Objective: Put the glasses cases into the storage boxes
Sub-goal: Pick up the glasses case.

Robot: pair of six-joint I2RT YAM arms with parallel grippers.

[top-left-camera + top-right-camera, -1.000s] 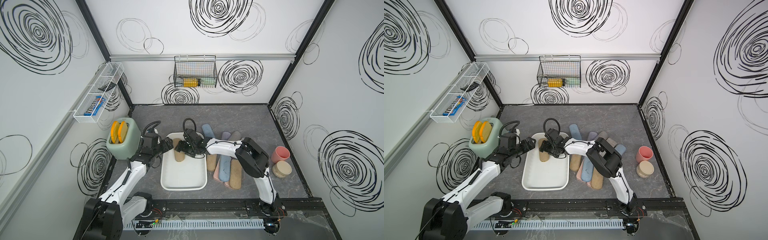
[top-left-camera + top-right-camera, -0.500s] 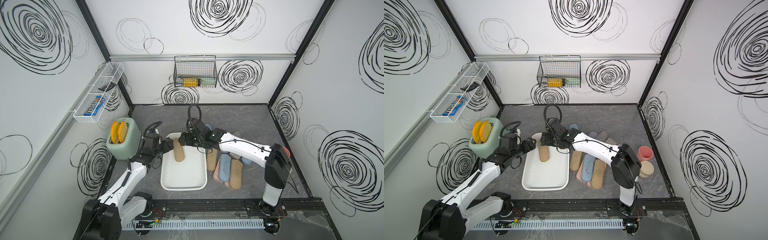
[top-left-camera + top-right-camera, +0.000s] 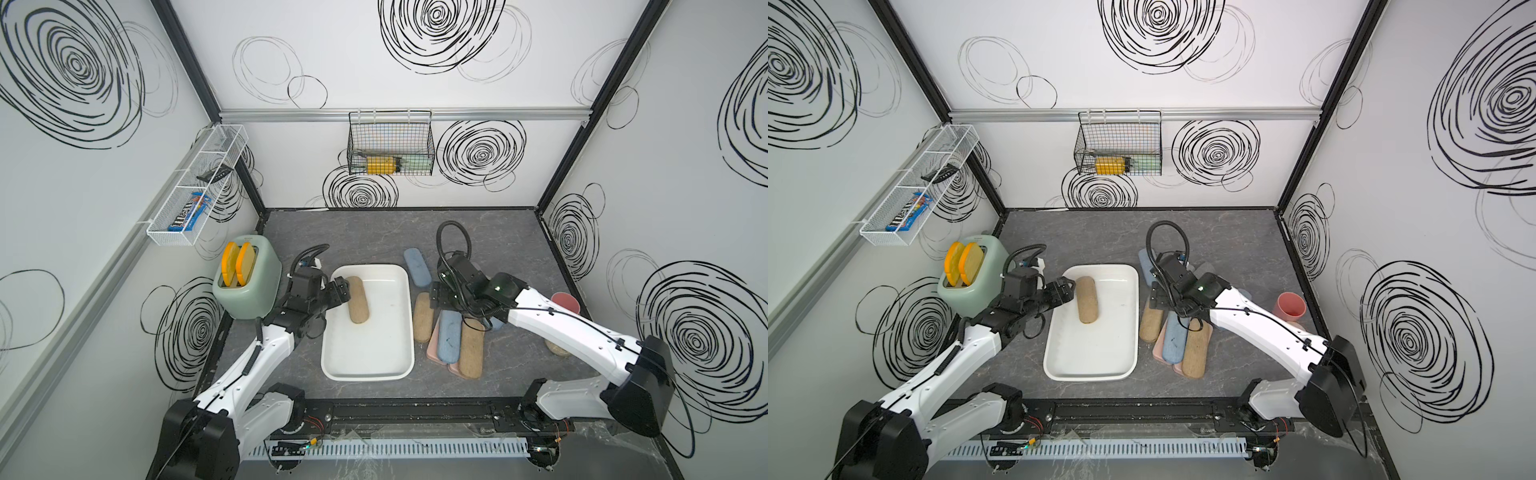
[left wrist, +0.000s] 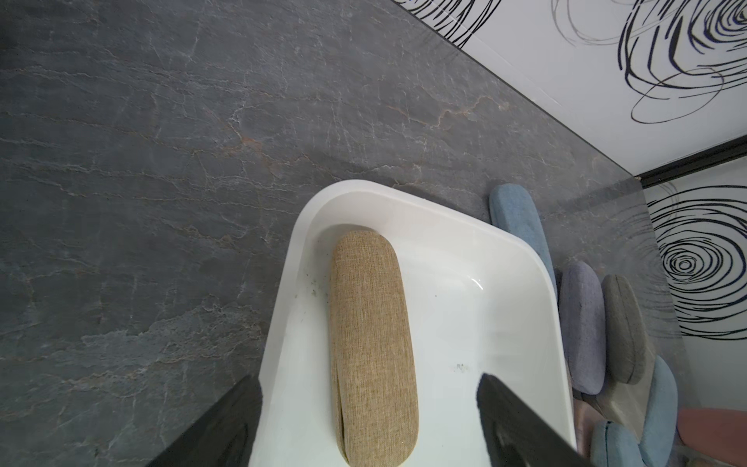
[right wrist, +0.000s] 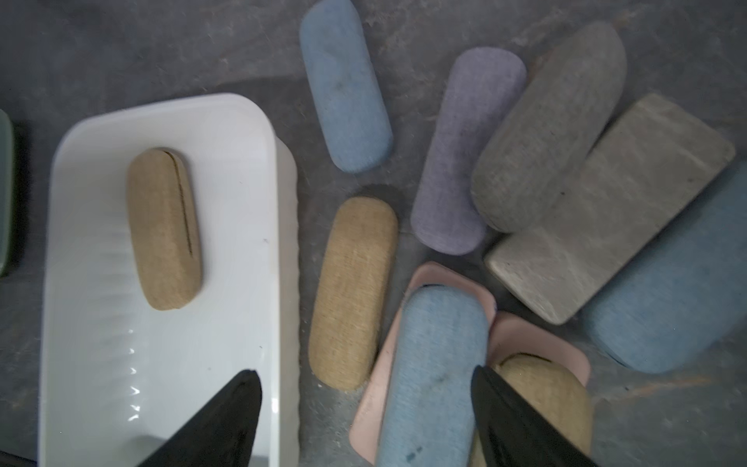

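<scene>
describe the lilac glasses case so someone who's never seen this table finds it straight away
Find the big white plastic tray-bin mid-table; oblong felt cases cluster beside it on the right arm's side. At the cluster's far end, between a blue felt case and a grey felt case, lies the lilac felt case, the only purple one.

white tray (image 3: 374, 340) mostly bare beside one tan case (image 3: 358, 300), case pile (image 3: 451, 340) crowding one flank, toaster (image 3: 249, 295) opposite
</scene>
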